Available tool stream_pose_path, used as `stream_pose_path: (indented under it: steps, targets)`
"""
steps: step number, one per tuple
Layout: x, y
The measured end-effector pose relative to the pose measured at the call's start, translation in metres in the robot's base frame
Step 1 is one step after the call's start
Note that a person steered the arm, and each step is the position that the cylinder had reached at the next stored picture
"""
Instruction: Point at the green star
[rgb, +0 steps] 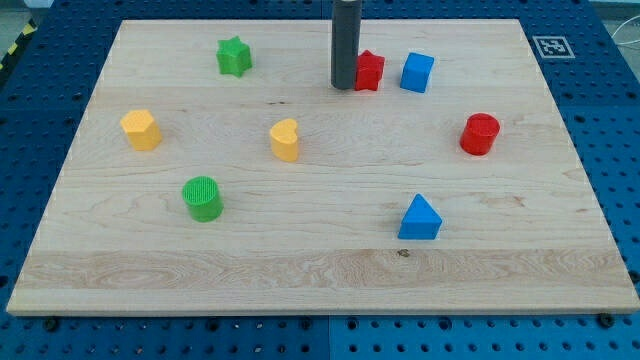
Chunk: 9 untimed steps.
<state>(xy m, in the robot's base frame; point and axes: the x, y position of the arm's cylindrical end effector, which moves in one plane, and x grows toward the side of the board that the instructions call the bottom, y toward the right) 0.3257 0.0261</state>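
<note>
The green star (234, 56) lies near the view's top left on the wooden board (320, 270). My tip (344, 86) is the lower end of a dark rod coming down from the view's top centre. It rests on the board well to the right of the green star, just left of a red block (370, 70) and touching or nearly touching it.
A blue cube (417, 72) sits right of the red block. A red cylinder (480, 134) is at the right. A blue triangular block (419, 218), a green cylinder (202, 198), a yellow heart-like block (285, 139) and a yellow block (141, 129) lie lower down.
</note>
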Motion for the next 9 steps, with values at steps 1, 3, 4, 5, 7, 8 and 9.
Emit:
stream_pose_path:
  steps: [1,3,4,5,7,8,9]
  targets:
    - [0.000,-0.005]
    - [-0.005,-0.082]
    - [-0.045,-0.089]
    - [-0.081,-0.089]
    - [-0.097,-0.143]
    - [-0.097,-0.193]
    - [-0.091,-0.223]
